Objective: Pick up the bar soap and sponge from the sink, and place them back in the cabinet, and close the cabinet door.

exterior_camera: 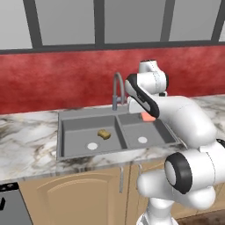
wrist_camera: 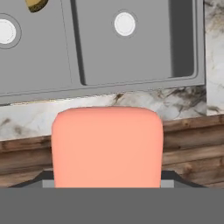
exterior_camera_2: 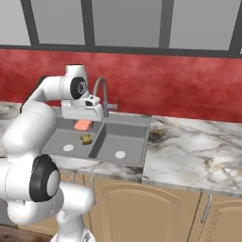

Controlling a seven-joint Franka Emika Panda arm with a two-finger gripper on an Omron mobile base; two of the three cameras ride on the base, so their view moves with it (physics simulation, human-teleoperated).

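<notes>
We saw the grey double-basin sink (exterior_camera: 70,132) set into the marbled worktop (exterior_camera_2: 189,151), each basin with a white round drain. The small chunky yellow-brown sponge (exterior_camera: 104,134) lay on the floor of one basin, near the divider between the basins and apart from that basin's drain (exterior_camera: 92,145). The other basin held nothing but its drain (exterior_camera: 142,140).

The flat salmon-pink bar soap (wrist_camera: 107,146) was up out of the sink, clamped in the two-finger gripper (exterior_camera_2: 83,124), whose jaws were partly closed onto its sides.

The base views showed the soap hanging above the sink's back edge, near the grey gooseneck faucet (exterior_camera_2: 100,90). The hand view instead looked past the soap at the sink's front rim, the worktop's front edge and brown wooden planks (wrist_camera: 192,148) below, with the sponge at its top corner.
</notes>
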